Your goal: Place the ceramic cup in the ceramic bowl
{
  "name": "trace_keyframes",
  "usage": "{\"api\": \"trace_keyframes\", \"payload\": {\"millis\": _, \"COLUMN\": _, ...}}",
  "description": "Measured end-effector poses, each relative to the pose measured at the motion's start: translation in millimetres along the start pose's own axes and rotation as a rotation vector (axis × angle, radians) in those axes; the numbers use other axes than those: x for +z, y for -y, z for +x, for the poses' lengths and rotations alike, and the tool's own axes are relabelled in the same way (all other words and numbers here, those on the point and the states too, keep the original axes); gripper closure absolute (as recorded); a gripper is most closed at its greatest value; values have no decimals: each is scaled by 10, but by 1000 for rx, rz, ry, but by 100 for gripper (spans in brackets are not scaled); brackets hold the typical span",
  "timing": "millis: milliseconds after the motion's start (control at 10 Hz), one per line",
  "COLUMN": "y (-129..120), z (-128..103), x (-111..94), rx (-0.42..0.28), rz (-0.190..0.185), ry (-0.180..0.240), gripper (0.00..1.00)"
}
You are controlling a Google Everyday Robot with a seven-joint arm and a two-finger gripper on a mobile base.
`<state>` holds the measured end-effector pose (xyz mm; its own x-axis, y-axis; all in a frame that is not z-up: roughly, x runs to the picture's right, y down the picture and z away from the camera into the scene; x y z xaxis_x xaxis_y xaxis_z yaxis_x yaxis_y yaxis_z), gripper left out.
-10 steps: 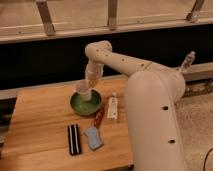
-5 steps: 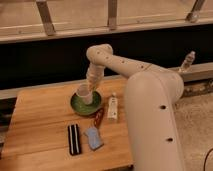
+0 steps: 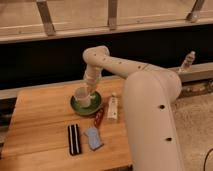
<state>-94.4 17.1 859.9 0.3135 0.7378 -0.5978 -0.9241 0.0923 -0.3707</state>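
The off-white ceramic cup (image 3: 82, 97) sits upright inside the green ceramic bowl (image 3: 95, 107) at the back middle of the wooden table (image 3: 35, 130). My gripper (image 3: 90, 86) is right above the cup's far rim, at the end of the white arm (image 3: 120, 65) that reaches in from the right. The gripper touches or nearly touches the cup.
A white upright bottle (image 3: 113, 107) stands just right of the bowl. A red object (image 3: 99, 117) lies in front of the bowl. A black bar (image 3: 74, 139) and a blue-grey object (image 3: 93, 138) lie nearer the front edge. A clear bottle (image 3: 187, 61) stands on the ledge at the right.
The cup has come down slightly into the bowl with my gripper over it. The arm has barely moved.
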Motion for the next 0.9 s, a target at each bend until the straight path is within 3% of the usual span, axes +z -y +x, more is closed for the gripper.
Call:
{"api": "trace_keyframes", "payload": {"millis": 100, "y": -23, "z": 3, "x": -11, "rx": -4, "rz": -2, "ry": 2, "gripper": 22}}
{"api": "trace_keyframes", "payload": {"millis": 500, "y": -115, "z": 4, "x": -147, "rx": -24, "rz": -3, "ry": 38, "gripper": 21}}
{"api": "trace_keyframes", "payload": {"millis": 900, "y": -450, "z": 9, "x": -882, "rx": -94, "rz": -4, "ry": 181, "gripper": 21}}
